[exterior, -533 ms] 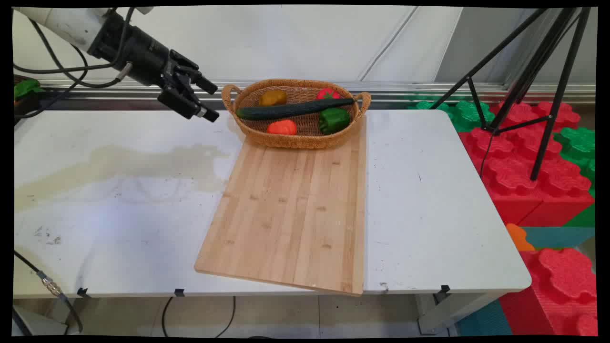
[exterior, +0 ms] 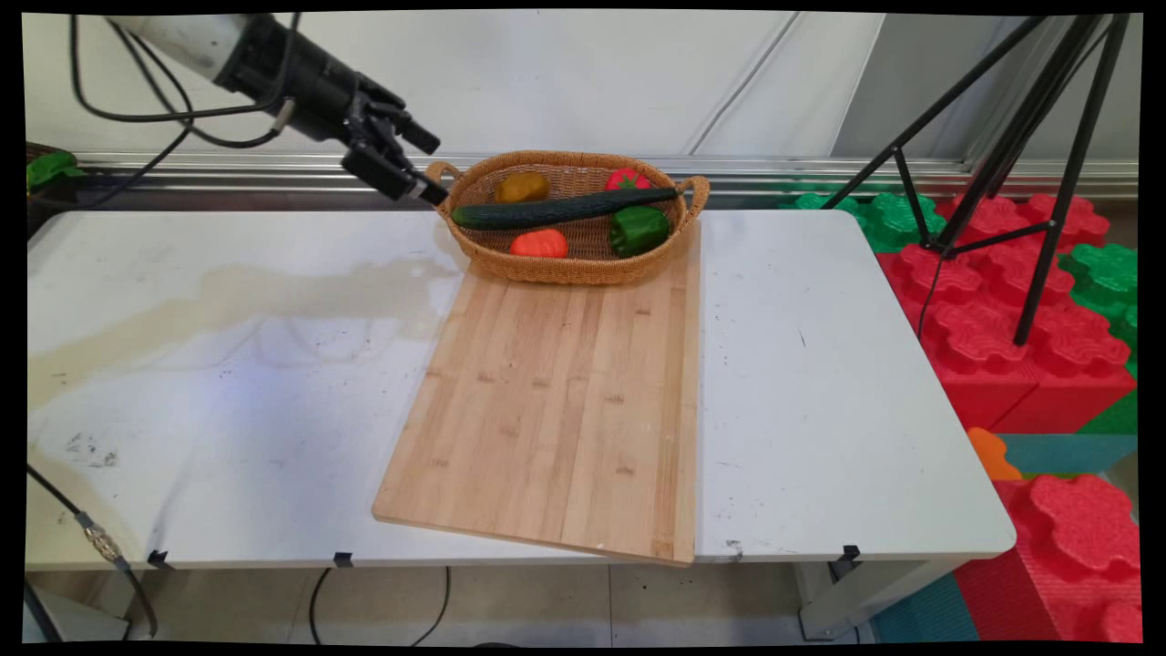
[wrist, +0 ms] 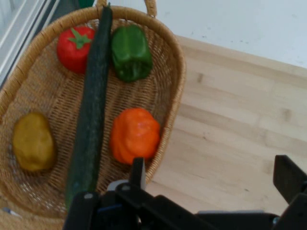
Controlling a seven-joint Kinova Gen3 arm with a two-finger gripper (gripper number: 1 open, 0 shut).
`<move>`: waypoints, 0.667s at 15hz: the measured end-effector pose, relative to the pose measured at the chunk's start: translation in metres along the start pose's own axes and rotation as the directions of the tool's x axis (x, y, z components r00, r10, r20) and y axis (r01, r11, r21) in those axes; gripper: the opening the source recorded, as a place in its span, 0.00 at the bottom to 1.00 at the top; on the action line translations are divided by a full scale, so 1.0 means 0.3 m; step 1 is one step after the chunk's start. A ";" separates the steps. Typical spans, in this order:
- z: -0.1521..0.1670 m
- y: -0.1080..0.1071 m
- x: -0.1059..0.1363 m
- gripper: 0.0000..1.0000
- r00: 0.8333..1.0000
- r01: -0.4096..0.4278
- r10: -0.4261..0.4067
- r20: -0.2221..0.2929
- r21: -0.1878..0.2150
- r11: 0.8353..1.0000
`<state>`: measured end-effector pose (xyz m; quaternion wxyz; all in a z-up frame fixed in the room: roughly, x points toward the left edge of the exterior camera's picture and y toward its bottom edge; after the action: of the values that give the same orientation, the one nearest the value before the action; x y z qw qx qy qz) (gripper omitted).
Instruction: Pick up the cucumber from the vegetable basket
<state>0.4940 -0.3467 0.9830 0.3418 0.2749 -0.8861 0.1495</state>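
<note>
Beside the basket's (exterior: pixel 569 264) left handle — tool (exterior: pixel 431 168) wide open, empty-handed.

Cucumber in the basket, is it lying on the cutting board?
No, the cucumber lies inside the basket, across its other vegetables.

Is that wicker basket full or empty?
Partly filled. The basket holds a long cucumber, a green pepper, an orange pepper, a tomato and a potato, with bare weave between them.
</note>
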 end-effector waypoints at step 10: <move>0.199 -0.125 0.099 1.00 0.999 -0.049 0.049 0.003 0.039 0.998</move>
<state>0.4664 -0.4154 0.9632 0.3317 0.2598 -0.8899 0.1751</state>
